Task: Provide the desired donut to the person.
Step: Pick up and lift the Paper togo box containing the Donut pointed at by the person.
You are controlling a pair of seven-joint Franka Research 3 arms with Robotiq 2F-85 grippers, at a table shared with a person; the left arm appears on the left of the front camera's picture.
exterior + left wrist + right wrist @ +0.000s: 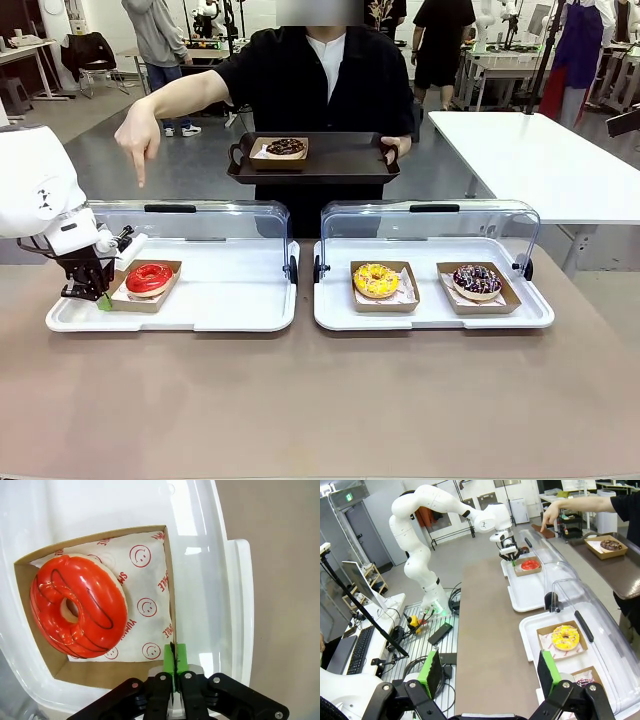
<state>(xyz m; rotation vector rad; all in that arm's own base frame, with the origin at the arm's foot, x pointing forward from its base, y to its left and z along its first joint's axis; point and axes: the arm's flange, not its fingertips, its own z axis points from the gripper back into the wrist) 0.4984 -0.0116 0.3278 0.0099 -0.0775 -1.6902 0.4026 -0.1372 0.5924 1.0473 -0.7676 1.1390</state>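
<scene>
A red glazed donut [149, 278] [77, 606] lies in a brown cardboard tray [42, 652] lined with smiley paper, at the left end of the left white tray [230, 295]. My left gripper [95, 293] [175, 652] is shut, its green pads pinching that cardboard tray's edge at the corner. The person stands across the table in a black overshirt, and one hand [137, 135] points a finger down toward the red donut. Their other hand holds a dark serving tray [340, 165] that carries a chocolate donut [286, 147]. My right gripper [490, 672] hangs open high above the table's right end.
The right white tray [430, 312] holds a yellow donut [376, 280] and a dark sprinkled donut [477, 281], each in a cardboard tray. Both white trays have clear lids [200, 225] standing open at their far edges. Bare brown table [320, 400] lies in front.
</scene>
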